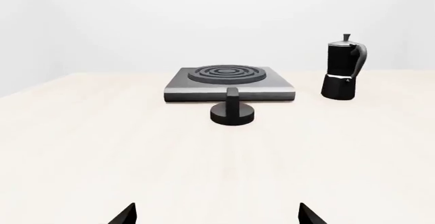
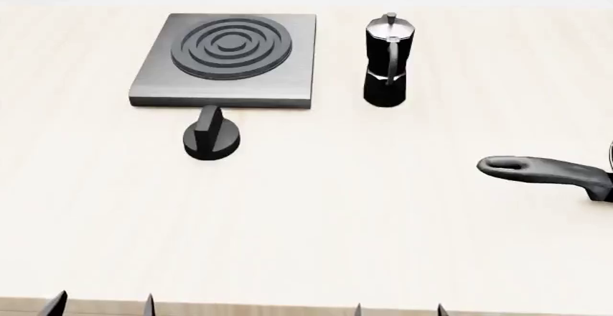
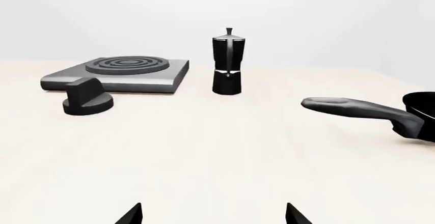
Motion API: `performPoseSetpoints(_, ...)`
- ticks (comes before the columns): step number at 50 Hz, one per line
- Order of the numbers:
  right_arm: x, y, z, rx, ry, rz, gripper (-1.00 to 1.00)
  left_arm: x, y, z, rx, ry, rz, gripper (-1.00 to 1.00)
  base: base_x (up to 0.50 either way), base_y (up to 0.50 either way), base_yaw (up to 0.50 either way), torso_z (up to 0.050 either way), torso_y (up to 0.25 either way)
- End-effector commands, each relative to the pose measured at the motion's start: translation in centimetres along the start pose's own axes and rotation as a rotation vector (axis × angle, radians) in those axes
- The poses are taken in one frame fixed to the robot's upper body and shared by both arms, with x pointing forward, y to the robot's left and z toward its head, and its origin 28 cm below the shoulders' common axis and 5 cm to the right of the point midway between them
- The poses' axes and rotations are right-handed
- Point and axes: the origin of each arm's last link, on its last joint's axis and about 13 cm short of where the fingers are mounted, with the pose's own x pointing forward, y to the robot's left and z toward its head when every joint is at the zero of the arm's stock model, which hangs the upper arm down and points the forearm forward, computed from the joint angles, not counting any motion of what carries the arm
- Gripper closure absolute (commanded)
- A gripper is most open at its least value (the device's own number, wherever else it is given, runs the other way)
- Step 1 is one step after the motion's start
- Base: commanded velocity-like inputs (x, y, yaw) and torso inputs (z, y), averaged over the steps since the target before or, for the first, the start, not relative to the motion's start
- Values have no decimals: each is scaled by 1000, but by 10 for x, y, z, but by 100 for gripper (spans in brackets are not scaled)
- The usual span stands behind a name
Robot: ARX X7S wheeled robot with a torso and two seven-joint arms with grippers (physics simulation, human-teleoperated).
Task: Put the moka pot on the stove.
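The black moka pot [image 2: 387, 61] with its silvery lid stands upright on the pale table [image 2: 316, 215], just right of the stove [image 2: 226, 59], and also shows as the moka pot [image 1: 345, 68] and moka pot [image 3: 227, 63]. The stove [image 1: 229, 81] [image 3: 119, 72] is a grey square plate with ring burner, bare on top. My left gripper [image 2: 103, 306] [image 1: 216, 216] and right gripper [image 2: 400, 309] [image 3: 213, 216] sit at the table's near edge, both open, empty, far from the pot.
A round black knob [image 2: 211, 138] [image 1: 233, 110] [image 3: 86, 100] with a raised ridge lies in front of the stove. A black pan's handle [image 2: 546, 172] [image 3: 360, 109] reaches in from the right edge of the table.
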Motion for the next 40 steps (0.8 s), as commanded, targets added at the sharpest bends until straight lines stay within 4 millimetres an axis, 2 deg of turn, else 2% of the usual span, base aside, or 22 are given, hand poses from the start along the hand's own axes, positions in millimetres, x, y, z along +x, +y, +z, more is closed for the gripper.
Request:
performPoseSetpoints(1, 0, 0, 0, 3, -29, 9, -100, 1, 0, 0, -4, -43, -10, -100, 0, 0, 0, 0, 0)
performPoseSetpoints(21, 2, 0, -1, 36, -90, 41, -100, 2, 0, 0, 8, -125, -28, -100, 23, 0, 0, 0, 0)
performPoseSetpoints(40, 2, 0, -1, 33, -107, 37, -100, 2, 0, 0, 16, -135, -43, -100, 182, 0, 0, 0, 0)
